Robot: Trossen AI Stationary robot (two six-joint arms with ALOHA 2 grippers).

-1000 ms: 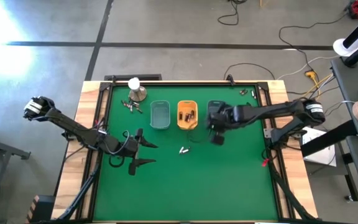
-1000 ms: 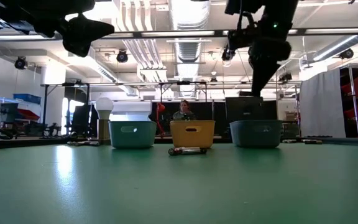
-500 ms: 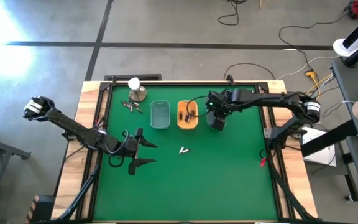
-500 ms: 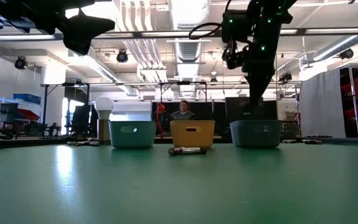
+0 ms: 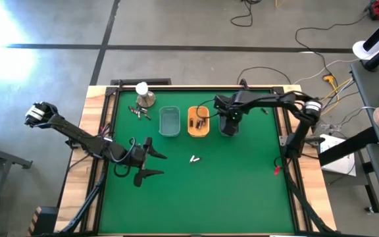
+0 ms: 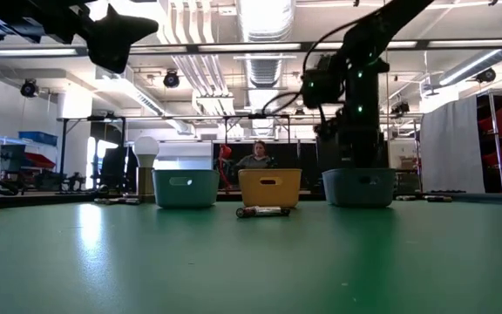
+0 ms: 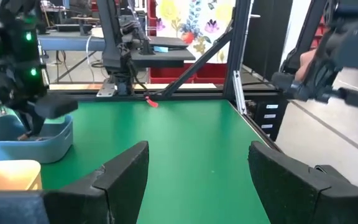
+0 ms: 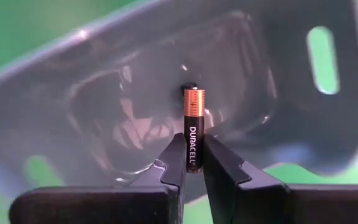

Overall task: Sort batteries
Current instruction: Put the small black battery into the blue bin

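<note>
Nearest the front edge, at about eight o'clock on the green table (image 5: pixel 242 191), the left gripper (image 5: pixel 149 163) hangs with its dark fingers spread wide and nothing between them; it only waits. Just past it, near table centre, a few loose small silvery cylindrical batteries (image 5: pixel 193 158) lie on the mat, well apart from both arms.

Farther back, at roughly one o'clock, the right gripper (image 8: pixel 189 163) stands directly over the grey-blue plastic tray (image 8: pixel 291 81), its fingers pinching a black-and-copper cylindrical battery (image 8: pixel 192 127) by the black end, copper end pointing down into the tray. The judgement is that the release is the step in hand. To do it well, the fingers should part only while the battery hangs over the middle of the tray floor, low enough that it neither bounces out nor strikes the wall.

Just beside, toward twelve o'clock, sits the yellow plastic tray (image 5: pixel 198 129) already holding batteries, then the teal plastic tray (image 5: pixel 169 122). At eleven o'clock more small dark batteries (image 5: pixel 139 113) lie by a round metal dome with a white ball (image 5: pixel 143 95). Nothing seems to block the drop.
</note>
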